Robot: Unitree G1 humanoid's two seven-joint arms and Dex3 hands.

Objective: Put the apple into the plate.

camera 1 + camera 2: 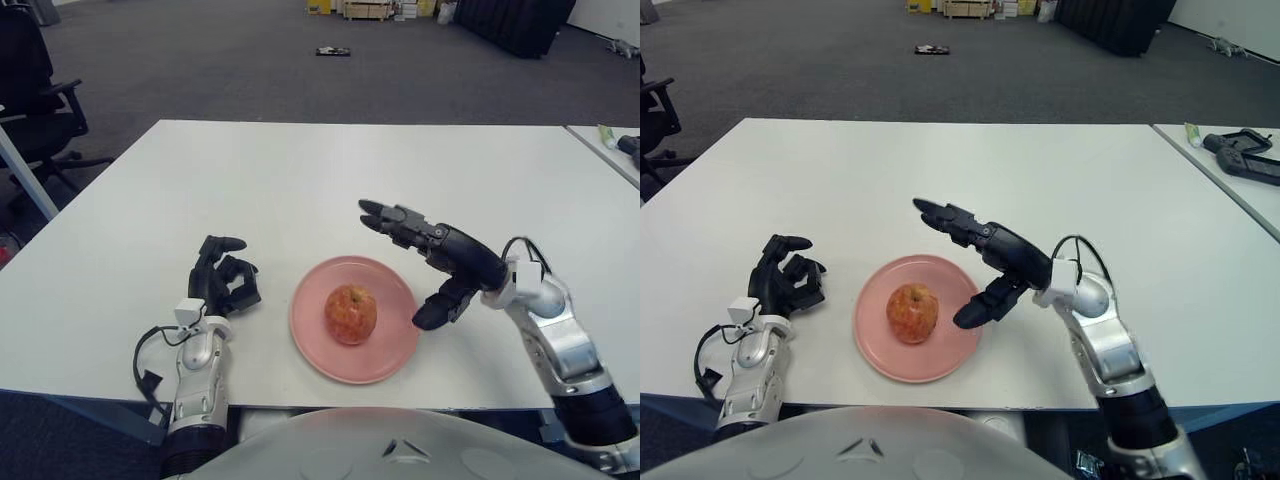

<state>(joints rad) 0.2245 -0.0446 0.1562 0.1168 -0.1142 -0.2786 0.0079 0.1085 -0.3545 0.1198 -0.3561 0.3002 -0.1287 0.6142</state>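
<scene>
Apple: 1 round fruit, red with yellow mottling, sitting upright in the middle of the pink plate on the white table; probably firm, light and smooth-skinned, best gripped around its widest part. Right hand: beside the plate's right edge, fingers spread, holding nothing. Left hand: left of the plate, fingers loosely curled, empty.

I'm seeing the apple, red with yellowish mottling, sitting upright near the middle of the plate, nothing touching it. The plate, round, pink and shallow, is lying flat on the white surface near its front edge.
</scene>
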